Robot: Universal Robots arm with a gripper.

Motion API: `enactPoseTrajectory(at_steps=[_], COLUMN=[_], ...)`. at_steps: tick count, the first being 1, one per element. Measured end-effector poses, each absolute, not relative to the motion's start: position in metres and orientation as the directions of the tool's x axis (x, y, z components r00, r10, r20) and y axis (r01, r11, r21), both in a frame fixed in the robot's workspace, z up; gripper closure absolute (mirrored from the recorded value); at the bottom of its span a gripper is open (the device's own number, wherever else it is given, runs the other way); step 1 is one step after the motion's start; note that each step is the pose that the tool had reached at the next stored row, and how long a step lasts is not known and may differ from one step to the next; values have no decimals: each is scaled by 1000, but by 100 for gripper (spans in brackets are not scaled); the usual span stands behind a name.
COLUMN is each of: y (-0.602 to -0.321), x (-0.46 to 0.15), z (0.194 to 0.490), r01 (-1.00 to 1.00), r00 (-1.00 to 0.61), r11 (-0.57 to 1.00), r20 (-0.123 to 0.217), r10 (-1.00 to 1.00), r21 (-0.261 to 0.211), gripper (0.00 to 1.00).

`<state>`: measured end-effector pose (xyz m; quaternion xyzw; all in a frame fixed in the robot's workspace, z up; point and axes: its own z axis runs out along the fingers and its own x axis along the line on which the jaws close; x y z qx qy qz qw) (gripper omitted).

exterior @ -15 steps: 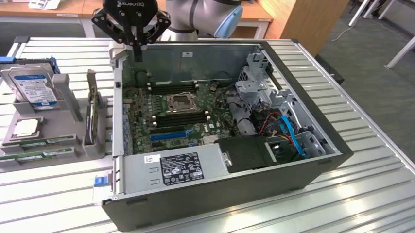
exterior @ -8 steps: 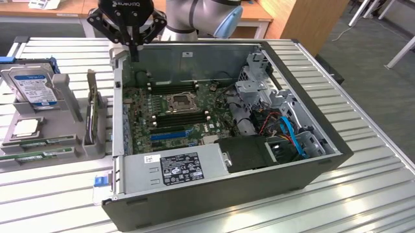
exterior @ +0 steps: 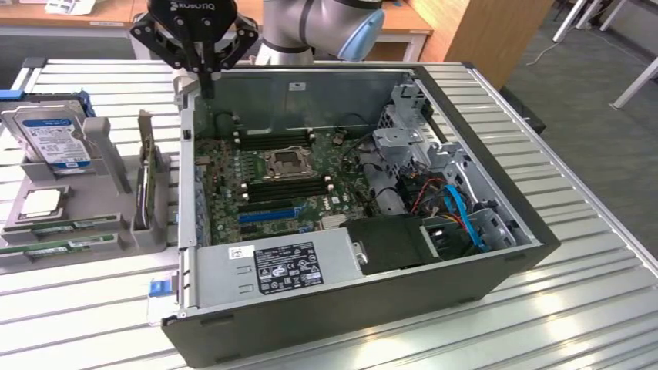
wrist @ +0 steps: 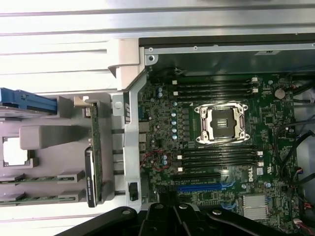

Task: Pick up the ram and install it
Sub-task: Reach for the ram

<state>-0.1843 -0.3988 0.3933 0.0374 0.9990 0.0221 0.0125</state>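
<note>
My fingers (exterior: 208,83) are pressed tight together and they hold nothing. In the exterior view they hang over the far corner of the open computer case (exterior: 494,266), at about eleven o'clock from its middle.

The ram (exterior: 64,225) is not in the case. It stands on its long edge in a grey tray (exterior: 113,239) on the desk (exterior: 575,308), at about nine o'clock from the case and about seven o'clock from my fingers. It is well apart from me. It is a thin green stick with a white sticker. In the wrist view I see it too (wrist: 34,179), with the other stick (wrist: 34,197) just beside it.

I think the job now is to get to the ram and take hold of it. So nothing is picked up yet.

To do it well, I think I must spread my fingers before I go down, or they will bump the stick. I should pinch it by its flat sides, near the middle, so it does not tip. I should hold it softly, because it is thin and could bend.

I must take care not to grab the wrong thing. The tall card (exterior: 144,181) stands on its edge at about two o'clock from the ram. The silver hard drive (exterior: 46,135) stands at about twelve o'clock from it. I could knock the card if I come in low from the case side. Coming straight down from above looks safest to me.
</note>
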Motion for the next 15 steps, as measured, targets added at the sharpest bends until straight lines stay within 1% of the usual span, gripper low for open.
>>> enactPoseTrajectory(at_steps=[15], y=[-399], x=[-207], z=[393], r01=[74], r00=[-997], r11=[996], r20=[-23], r10=[75], r21=[45], gripper=[90])
